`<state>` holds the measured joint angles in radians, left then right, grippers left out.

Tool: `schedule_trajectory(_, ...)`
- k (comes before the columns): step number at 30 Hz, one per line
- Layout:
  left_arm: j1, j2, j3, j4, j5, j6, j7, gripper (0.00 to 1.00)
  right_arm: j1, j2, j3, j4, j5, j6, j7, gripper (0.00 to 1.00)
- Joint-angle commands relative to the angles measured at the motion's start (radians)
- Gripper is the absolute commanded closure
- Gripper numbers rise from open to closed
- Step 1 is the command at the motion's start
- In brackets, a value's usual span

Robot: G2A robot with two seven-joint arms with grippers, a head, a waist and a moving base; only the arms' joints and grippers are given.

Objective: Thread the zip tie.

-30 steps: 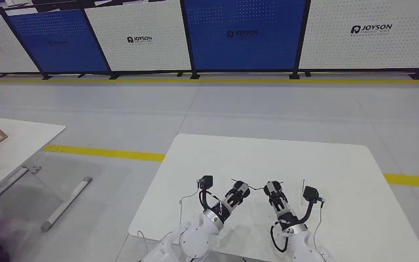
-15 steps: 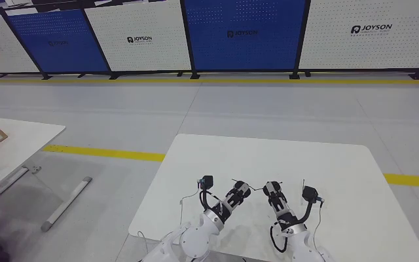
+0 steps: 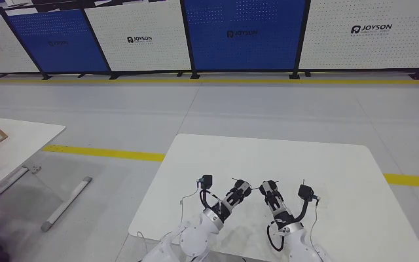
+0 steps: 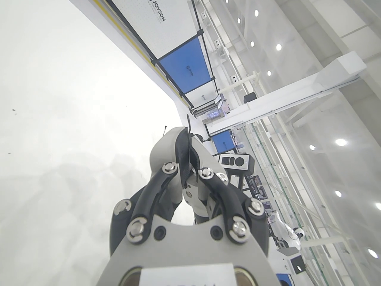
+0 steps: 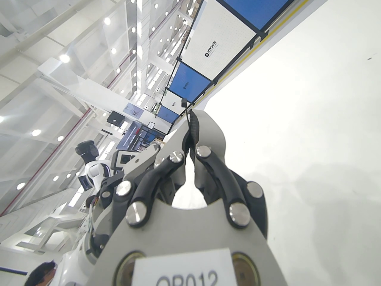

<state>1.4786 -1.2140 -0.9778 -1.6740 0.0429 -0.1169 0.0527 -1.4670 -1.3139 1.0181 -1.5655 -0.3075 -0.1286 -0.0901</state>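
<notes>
the left gripper (image 4: 185,138) is pinched shut on the zip tie (image 4: 187,123), whose thin tail pokes out beyond it, over the middle of the table. the right gripper (image 5: 191,123), clamped on the head end (image 5: 183,101), has edged in closer since a second ago, so alignment for threading looks near.

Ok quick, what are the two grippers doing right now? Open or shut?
Left gripper: closed, pinching the zip tie.
Right gripper: closed on the zip tie too.

Above the middle of the table, my left gripper (image 3: 242,186) sat just beside the right gripper (image 3: 266,188), zip tie (image 5: 184,104) spanning between.
</notes>
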Motion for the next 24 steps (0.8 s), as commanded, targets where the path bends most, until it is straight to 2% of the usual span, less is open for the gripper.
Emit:
schedule_trajectory(1, 0.000, 0.000, 0.000, 0.000, 0.000, 0.000, 0.000, 1.00, 0.000, 0.000, 0.000, 0.000, 0.000, 0.000, 0.000, 1.00)
schedule_trajectory(11, -0.001, -0.001, 0.003, 0.001, 0.009, -0.003, 0.002, 1.00, -0.001, 0.000, 0.000, 0.000, 0.001, 0.000, 0.000, 1.00)
schedule_trajectory(20, 0.006, -0.010, -0.006, -0.012, -0.092, -0.004, 0.003, 1.00, 0.001, -0.005, 0.013, -0.007, 0.051, -0.019, 0.036, 1.00)
schedule_trajectory(24, 0.006, -0.011, -0.009, -0.015, -0.095, -0.004, 0.006, 1.00, 0.006, -0.008, 0.019, -0.005, 0.062, -0.013, 0.040, 1.00)
